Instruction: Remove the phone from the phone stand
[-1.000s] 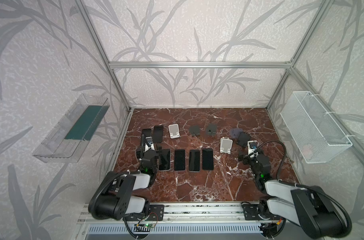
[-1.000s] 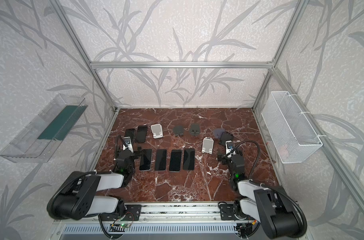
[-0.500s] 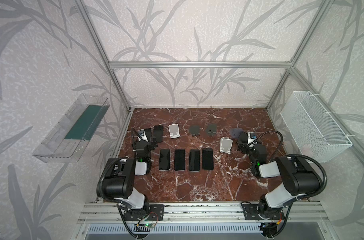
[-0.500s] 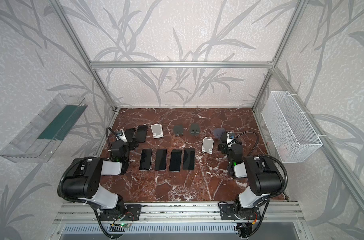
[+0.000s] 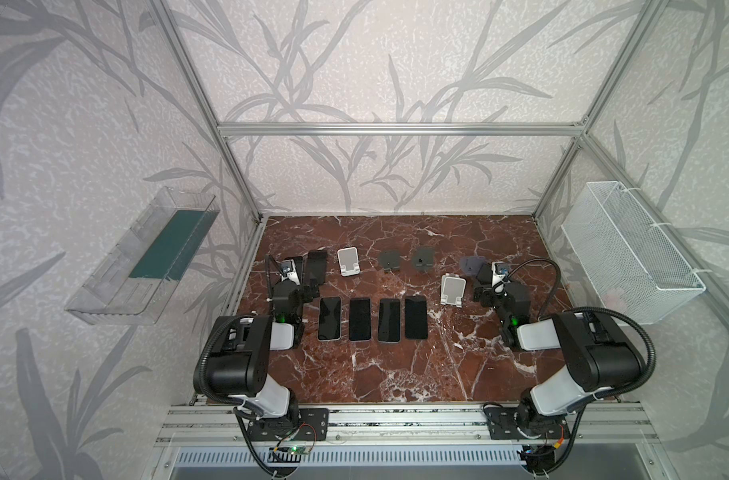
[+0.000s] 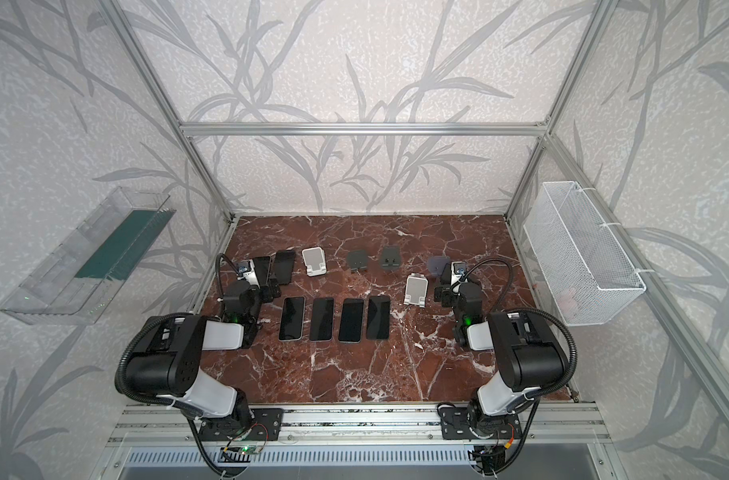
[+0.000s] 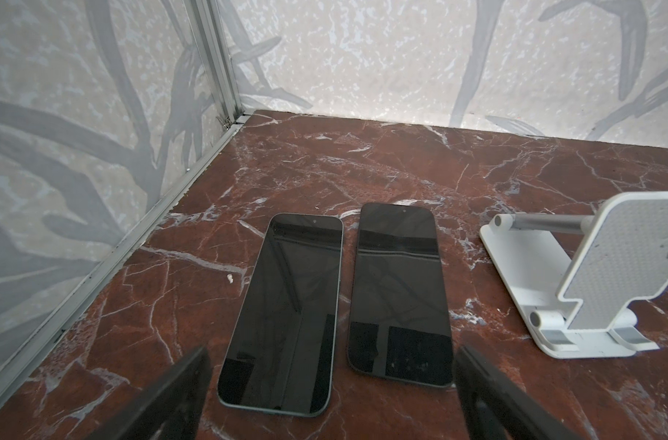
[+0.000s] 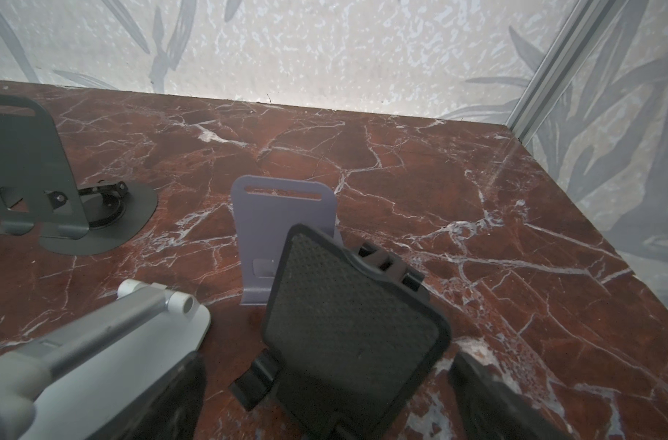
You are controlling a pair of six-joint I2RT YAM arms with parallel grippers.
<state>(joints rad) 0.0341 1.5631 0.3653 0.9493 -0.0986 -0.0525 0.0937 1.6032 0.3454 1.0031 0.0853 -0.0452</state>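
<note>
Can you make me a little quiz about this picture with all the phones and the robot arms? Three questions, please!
1. Count: how many phones are in the middle row of phones lying flat on the marble table?
2. True or false: a phone is resting on the far white stand.
3. Pick one: the left gripper is A) open and holding nothing, B) shut on a phone, C) carrying a stand.

Key: 1. four; 2. false, it is empty; 3. A.
</note>
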